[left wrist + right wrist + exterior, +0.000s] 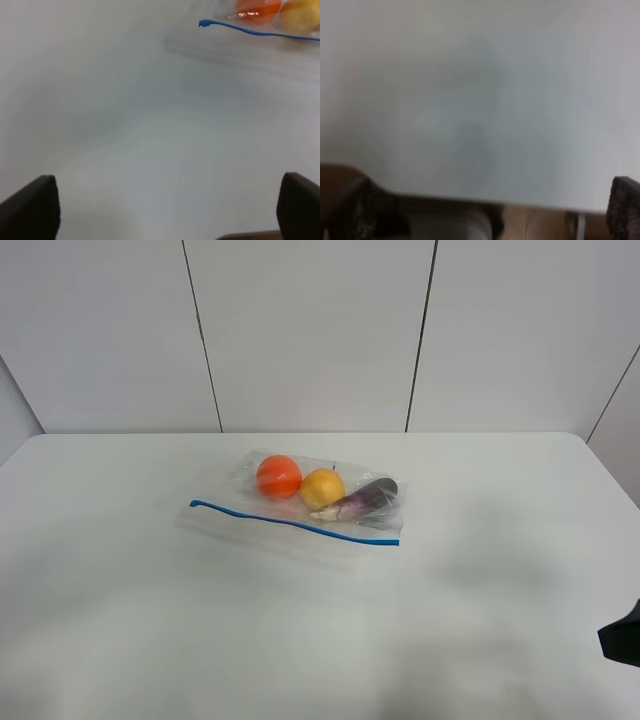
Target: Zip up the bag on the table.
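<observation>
The clear crinkly bag (320, 495) lies flat in the middle of the white table (150, 620). Its blue zipper strip (295, 523) runs along the near long edge. Through the plastic I see an orange ball (279, 476), a yellow fruit (322, 487) and a purple eggplant (365, 502). In the left wrist view the left gripper (170, 210) is open and empty over bare table, with the zipper strip's end (204, 23) and the bag (270, 10) well beyond it. The right gripper (485, 200) is open and empty at the table's front edge; only a dark part of its arm (622, 638) shows in the exterior view.
A white panelled wall (310, 330) stands behind the table. In the right wrist view the table's front edge (470, 197) crosses between the fingers, with floor and a table leg below it.
</observation>
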`<state>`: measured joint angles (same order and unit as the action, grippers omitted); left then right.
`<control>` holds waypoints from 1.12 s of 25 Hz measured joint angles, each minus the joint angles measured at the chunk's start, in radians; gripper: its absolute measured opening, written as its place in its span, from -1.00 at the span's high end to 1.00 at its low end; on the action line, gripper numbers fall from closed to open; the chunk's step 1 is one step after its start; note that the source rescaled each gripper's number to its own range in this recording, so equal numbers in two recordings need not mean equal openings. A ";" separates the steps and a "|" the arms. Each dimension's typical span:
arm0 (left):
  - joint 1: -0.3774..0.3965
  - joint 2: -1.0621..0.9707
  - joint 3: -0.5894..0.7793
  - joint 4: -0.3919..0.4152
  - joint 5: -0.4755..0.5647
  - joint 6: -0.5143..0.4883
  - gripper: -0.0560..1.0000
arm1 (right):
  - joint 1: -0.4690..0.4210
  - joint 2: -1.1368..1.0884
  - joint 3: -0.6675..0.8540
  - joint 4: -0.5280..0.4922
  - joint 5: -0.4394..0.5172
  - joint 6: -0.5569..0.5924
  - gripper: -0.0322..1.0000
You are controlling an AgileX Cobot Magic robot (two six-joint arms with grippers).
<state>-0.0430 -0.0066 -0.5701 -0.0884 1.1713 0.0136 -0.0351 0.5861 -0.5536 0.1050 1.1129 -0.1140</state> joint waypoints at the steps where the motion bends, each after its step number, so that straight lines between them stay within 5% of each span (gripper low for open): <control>1: 0.000 0.000 0.000 0.000 0.000 0.000 -1.00 | 0.000 -0.070 0.017 0.001 -0.018 0.000 -1.00; 16: 0.000 0.000 0.000 0.000 0.000 0.000 -1.00 | 0.000 -0.558 0.058 0.021 -0.087 0.001 -1.00; 28: 0.000 0.000 0.000 0.000 0.000 0.000 -1.00 | 0.014 -0.592 0.061 -0.023 -0.086 0.019 -1.00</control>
<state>-0.0430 -0.0066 -0.5701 -0.0884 1.1713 0.0136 -0.0207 -0.0057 -0.4924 0.0817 1.0267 -0.0947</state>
